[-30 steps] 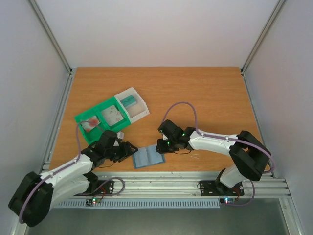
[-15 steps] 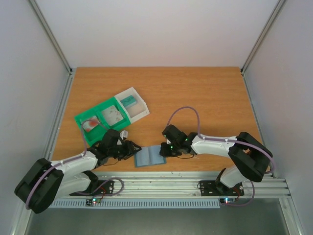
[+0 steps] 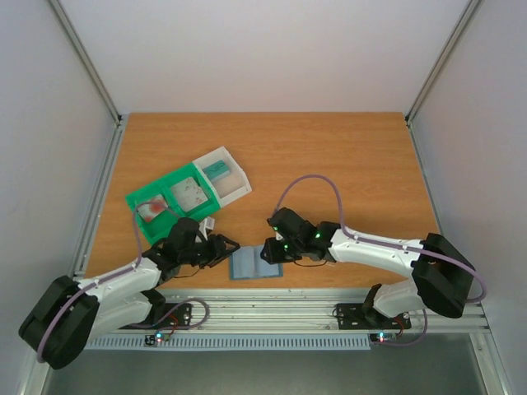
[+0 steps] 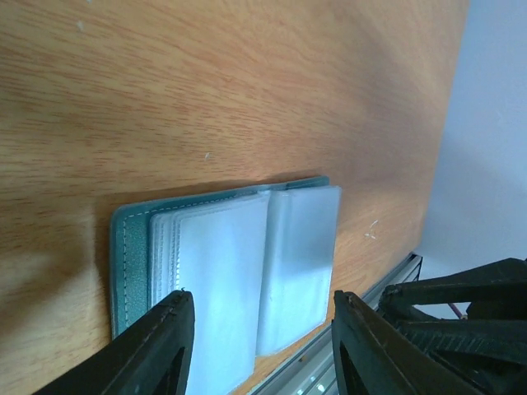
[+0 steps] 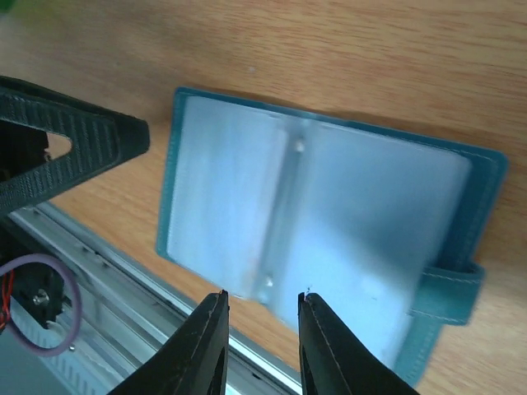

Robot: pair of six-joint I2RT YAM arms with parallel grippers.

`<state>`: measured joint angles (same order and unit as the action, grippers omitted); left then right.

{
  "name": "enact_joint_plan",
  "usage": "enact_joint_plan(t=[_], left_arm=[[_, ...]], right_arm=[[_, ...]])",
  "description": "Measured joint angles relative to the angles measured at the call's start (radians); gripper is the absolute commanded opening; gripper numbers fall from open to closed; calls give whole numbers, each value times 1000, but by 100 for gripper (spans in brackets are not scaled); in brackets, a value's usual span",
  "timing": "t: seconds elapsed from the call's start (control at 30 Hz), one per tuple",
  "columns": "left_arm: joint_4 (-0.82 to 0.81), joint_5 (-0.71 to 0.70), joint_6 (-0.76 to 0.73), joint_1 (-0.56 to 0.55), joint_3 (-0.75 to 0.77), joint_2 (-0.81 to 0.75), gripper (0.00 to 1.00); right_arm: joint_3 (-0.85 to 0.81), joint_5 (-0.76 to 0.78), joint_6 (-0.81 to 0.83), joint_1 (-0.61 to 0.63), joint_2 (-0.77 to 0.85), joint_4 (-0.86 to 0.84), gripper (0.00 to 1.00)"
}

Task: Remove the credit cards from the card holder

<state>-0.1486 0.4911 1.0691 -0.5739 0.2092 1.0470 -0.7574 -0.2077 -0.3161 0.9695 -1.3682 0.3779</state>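
The card holder (image 3: 254, 265) lies open near the table's front edge, a slate-blue wallet with cloudy clear sleeves (image 4: 247, 271) and a side tab (image 5: 449, 292). I cannot tell if any credit cards sit in the sleeves. A whitish piece with red marks (image 3: 151, 210), seemingly a credit card, lies in the green tray's left compartment. My left gripper (image 3: 228, 250) (image 4: 262, 296) hovers at the holder's left edge, open, its fingers straddling the sleeves without gripping them. At the holder's right half, my right gripper (image 3: 268, 252) (image 5: 263, 295) stands open with a narrow gap and nothing in it.
A green-and-clear compartment tray (image 3: 177, 177) stands behind the left arm, with a teal card (image 3: 216, 169) in its clear part. A small white part of the left arm shows by the tray. The aluminium rail (image 3: 329, 304) runs just in front of the holder.
Both grippers have closed in on the card holder, the left from its left side and the right higher over its right half. The holder has hardly moved.
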Motion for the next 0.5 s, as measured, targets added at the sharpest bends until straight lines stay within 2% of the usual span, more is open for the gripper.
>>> enact_joint_plan(t=[0.27,0.5], left_arm=[[33,-31,16,0,-33,-95,47],[39,-35,28,0,-36,-102,49]], right_arm=[[-41,-31,-27,30,-138,-79,22],[-59,-68,-45,31,-262,-159,18]])
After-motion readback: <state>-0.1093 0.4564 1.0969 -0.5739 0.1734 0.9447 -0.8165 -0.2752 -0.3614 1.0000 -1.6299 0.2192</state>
